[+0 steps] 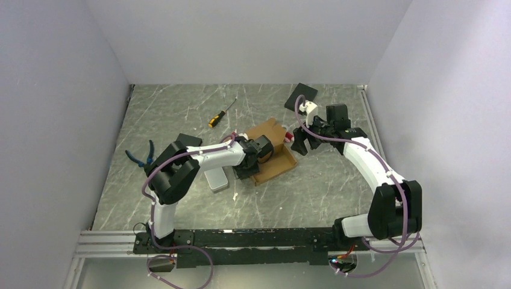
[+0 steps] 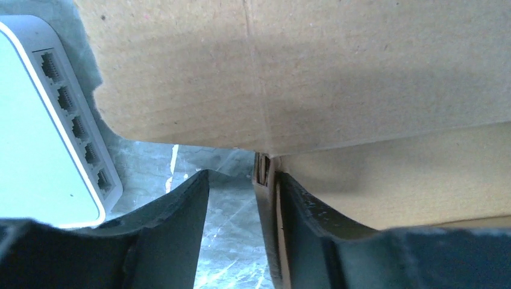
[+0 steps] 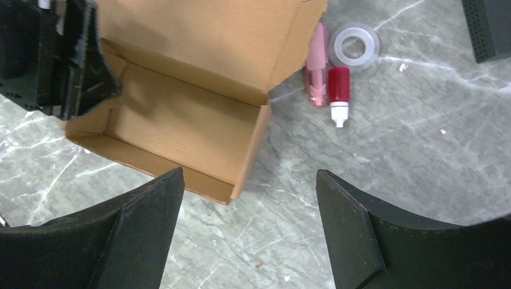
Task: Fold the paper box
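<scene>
Nearest the lens, the right gripper [image 3: 248, 174] stands with its jaws spread wide and nothing between them, above the grey marbled table [image 3: 391, 156]. Ahead of it and to its left sits the paper box [image 3: 181, 120], a tan cardboard tray open upward with its lid flap raised on the far side. The tray's near right corner lies just ahead of the tool's left fingertip. Ahead and slightly right, a pink tube [image 3: 315, 66] and a red-capped bottle [image 3: 338, 87] lie side by side close to the box's right wall. A clear ring [image 3: 357, 45] lies just beyond them. A black slab [image 3: 491, 27] sits at the far right.

The left gripper [image 2: 241, 180] is at the opposite end of the box. Its jaws are parted, not pinching: one box wall stands between the fingers, close against the right-hand one, and bare table shows between that wall and the other finger. Cardboard fills the view ahead of this tool. A pale grey device with a row of ports [image 2: 42, 132] lies to its left.
</scene>
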Controlling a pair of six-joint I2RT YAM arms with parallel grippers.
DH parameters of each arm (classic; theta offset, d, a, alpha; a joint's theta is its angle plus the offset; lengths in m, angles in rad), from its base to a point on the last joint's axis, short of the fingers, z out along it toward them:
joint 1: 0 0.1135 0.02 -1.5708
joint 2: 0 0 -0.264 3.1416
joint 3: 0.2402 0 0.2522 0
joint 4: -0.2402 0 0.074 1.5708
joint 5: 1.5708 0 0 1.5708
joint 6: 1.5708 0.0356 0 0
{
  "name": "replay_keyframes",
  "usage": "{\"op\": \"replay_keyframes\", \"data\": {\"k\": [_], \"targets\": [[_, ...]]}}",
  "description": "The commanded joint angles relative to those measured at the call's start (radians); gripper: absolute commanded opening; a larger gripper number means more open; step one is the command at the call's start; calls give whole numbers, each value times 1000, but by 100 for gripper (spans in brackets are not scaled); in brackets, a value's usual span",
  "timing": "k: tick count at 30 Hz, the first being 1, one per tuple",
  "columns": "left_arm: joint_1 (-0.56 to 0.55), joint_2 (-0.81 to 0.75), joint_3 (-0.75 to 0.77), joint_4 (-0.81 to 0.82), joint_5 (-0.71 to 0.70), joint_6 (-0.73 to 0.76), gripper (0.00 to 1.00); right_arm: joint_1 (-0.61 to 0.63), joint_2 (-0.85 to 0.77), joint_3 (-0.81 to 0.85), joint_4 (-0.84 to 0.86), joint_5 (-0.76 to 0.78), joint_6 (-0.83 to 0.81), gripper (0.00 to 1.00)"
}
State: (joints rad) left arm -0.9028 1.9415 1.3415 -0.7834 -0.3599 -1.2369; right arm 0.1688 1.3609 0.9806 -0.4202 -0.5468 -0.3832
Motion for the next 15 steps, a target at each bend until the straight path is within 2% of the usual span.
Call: {"op": "replay_keyframes", "data": {"k": [1,4,7,15], "targets": [[-4,-44,-9,36,0,74,57,-5,-34,3,1,-88,-19,84],[-4,-66,-12,41,12,108,68,-5,-50,-4,5,-105,-20,84],[-8,-112,-36,73,29,160,74,-5,-67,-11,8,-121,-25,84],[-11,-295,-172,236,127,271,83,-11,-115,-24,7,-161,-39,84]]}}
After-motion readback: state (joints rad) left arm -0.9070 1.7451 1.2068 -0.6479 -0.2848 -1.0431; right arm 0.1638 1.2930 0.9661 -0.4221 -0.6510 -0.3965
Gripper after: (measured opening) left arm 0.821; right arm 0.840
